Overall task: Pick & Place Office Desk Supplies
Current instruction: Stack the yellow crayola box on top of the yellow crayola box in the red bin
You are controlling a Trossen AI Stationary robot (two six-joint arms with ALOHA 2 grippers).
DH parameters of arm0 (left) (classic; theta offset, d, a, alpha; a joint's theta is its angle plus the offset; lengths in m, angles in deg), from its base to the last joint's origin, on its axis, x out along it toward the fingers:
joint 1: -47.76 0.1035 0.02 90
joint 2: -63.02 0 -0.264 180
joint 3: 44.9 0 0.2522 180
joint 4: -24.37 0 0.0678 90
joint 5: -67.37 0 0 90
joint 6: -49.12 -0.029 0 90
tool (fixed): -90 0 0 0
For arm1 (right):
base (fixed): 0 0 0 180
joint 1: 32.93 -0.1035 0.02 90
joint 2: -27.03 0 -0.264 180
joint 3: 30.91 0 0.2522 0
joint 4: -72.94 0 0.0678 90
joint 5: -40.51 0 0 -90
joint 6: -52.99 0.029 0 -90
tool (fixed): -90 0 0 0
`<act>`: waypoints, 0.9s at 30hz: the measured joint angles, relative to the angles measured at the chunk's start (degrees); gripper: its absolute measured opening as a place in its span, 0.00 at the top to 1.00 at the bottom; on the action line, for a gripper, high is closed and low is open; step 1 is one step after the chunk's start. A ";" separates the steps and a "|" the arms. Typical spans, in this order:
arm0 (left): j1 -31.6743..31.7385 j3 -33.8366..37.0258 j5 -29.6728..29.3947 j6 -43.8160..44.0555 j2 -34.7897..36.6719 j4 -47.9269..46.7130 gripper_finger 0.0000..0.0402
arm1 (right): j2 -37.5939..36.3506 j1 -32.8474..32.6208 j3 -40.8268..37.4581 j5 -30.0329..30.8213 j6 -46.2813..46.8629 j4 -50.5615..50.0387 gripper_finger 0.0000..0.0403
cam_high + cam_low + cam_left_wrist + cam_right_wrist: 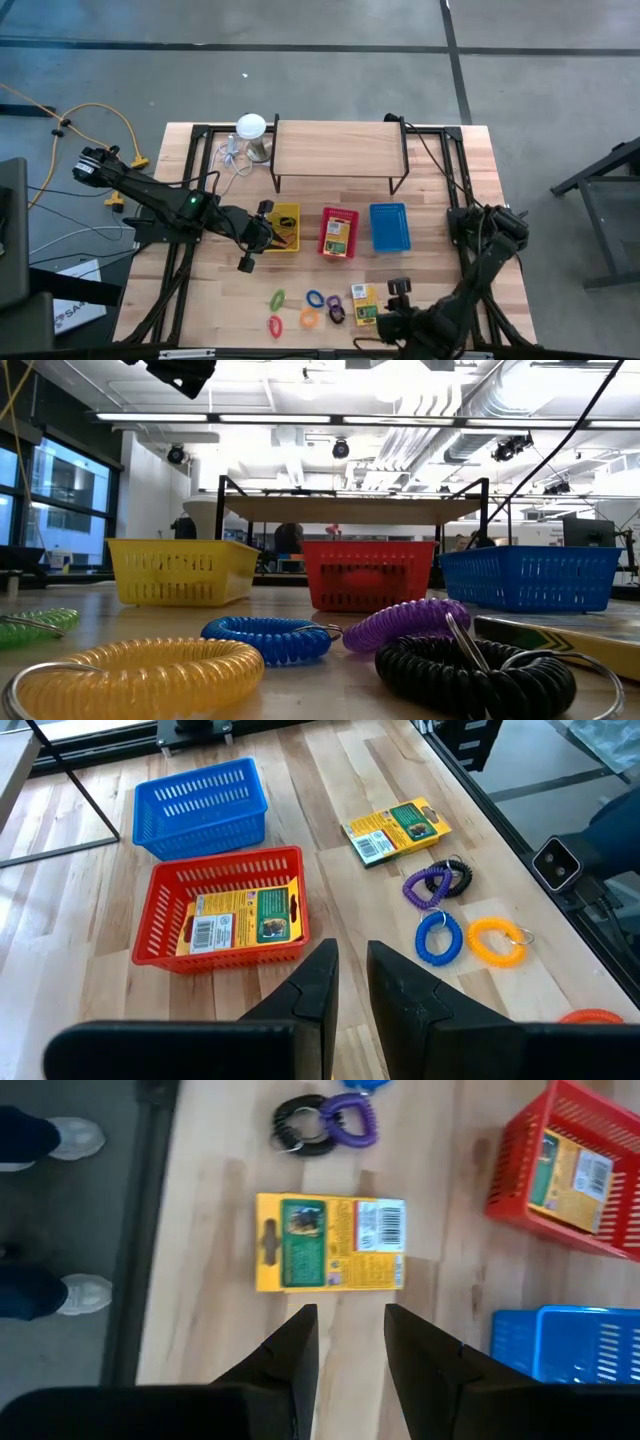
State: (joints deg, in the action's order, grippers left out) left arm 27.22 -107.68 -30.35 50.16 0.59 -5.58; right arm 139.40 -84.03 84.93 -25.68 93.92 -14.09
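- While its fingers stand apart and hold nothing, the right gripper [345, 1342] hovers above the table edge, lined up on the yellow-and-green card box [331, 1243] lying flat just ahead of it, probably the next pick.
- Beyond that box lie the black coil ring [302, 1124] and purple coil ring [352, 1122], touching.
- Off to one side, the red basket [520, 1165] already holds a matching box.
- Over by the yellow basket [283, 243], the left gripper [347, 982] is narrowly parted and empty.
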 joint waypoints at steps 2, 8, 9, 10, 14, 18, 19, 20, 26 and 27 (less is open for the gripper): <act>0.00 0.00 0.00 0.00 0.00 -0.02 0.87 | 0.00 -0.75 0.00 -0.01 -0.02 0.40 0.74; 0.00 0.02 0.00 0.00 0.00 -0.02 0.87 | 0.18 -1.90 0.00 0.07 -1.53 2.39 0.74; 0.00 0.00 0.00 0.00 0.00 -0.02 0.87 | 0.42 -1.92 0.00 0.08 -2.36 2.75 0.74; 0.00 0.00 0.00 0.00 0.00 -0.02 0.87 | 0.84 -1.96 0.00 0.11 -3.38 2.88 0.74; 0.00 0.00 0.00 0.00 0.00 0.00 0.87 | 3.10 -2.14 -0.02 0.13 -5.06 3.04 0.74; 0.00 0.00 0.00 0.00 0.00 -0.02 0.87 | 5.50 -2.05 -0.02 0.45 -5.16 3.32 0.74; 0.00 0.00 0.00 0.00 0.00 -0.02 0.87 | 6.15 -2.05 -0.02 0.78 -5.16 3.50 0.74; 0.00 0.00 0.00 0.00 0.00 0.00 0.87 | 6.79 -2.04 -0.02 1.17 -5.16 3.65 0.74; 0.00 0.01 0.00 0.00 0.00 -0.01 0.87 | 10.93 -2.05 -0.02 1.78 -4.65 5.23 0.74; 0.00 0.00 0.00 0.00 0.00 -0.02 0.87 | 11.61 -2.05 -0.02 1.78 -4.27 5.41 0.74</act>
State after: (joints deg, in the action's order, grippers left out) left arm 27.22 -107.68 -30.35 50.16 0.59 -5.60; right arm 151.02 -86.07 84.91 -23.91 89.65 -8.68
